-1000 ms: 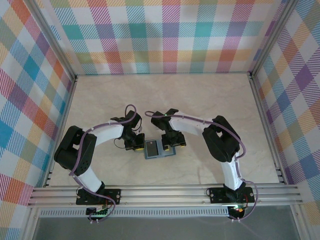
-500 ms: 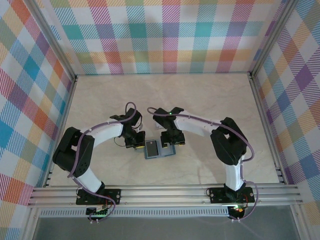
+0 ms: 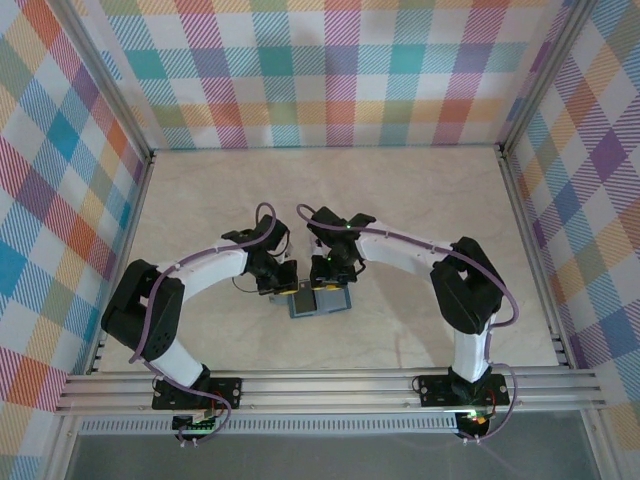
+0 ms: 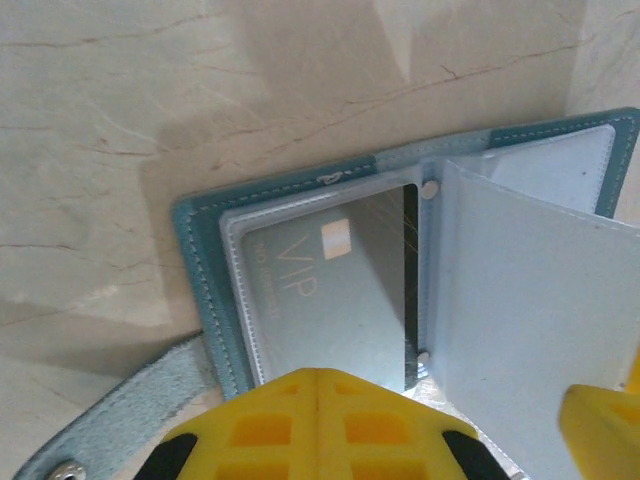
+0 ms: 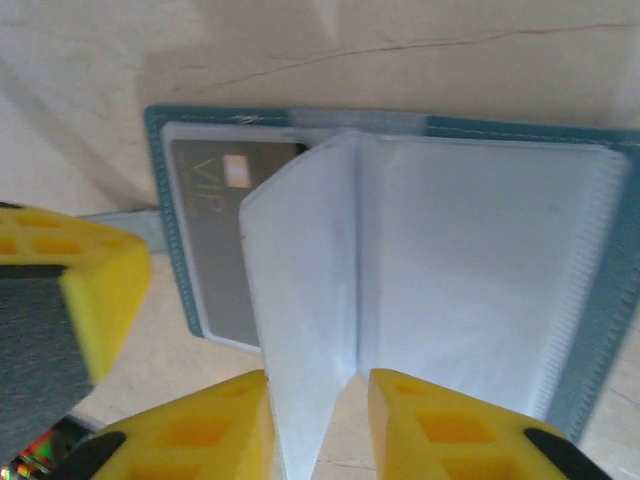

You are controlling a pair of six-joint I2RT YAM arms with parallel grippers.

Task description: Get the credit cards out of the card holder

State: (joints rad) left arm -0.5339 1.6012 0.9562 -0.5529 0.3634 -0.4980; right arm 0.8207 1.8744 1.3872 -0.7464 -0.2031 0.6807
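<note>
Holder (image 3: 318, 300) lies open on the bench (image 3: 420, 200), about midway between the two arms, with both end effectors down at it. From above, the left end effector (image 3: 281, 288) sits at the holder's left edge and the right end effector (image 3: 327, 284) over its far middle.

In the left wrist view, the left end effector (image 4: 315, 385) has its yellow fingers pressed together with nothing between them, at the near edge of the holder's left half. A grey card (image 4: 330, 290) marked VIP sits in the clear pocket there, inside the teal stitched border (image 4: 200, 270). The strap (image 4: 130, 420) with its snap trails off the near left corner onto the bench.

In the right wrist view, the right end effector (image 5: 318, 400) has its fingers narrowed onto a pale inner leaf (image 5: 300, 300), which stands raised off the holder's spine and fills the gap between them. The card (image 5: 215, 240) shows to the left, partly covered by that leaf.
</note>
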